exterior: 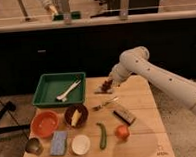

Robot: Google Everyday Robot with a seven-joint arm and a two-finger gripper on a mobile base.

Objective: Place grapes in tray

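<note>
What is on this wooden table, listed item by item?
wooden table: 1, light brown, centre
shallow rectangular green plastic tray: 1, green, back left
white utensil: 1, white, in tray
bunch of dark grapes: 1, purple-red, right of tray
metal fork: 1, silver, centre
round orange bowl: 1, orange, before tray
dark bowl: 1, brown, beside orange bowl
blue sponge: 1, blue, front left
white disc: 1, white, front
metal cup: 1, grey, front corner
long vegetable: 1, green, front
round fruit: 1, red-orange, front
dark bar: 1, dark, centre right
gripper: 1, white arm, at grapes
</note>
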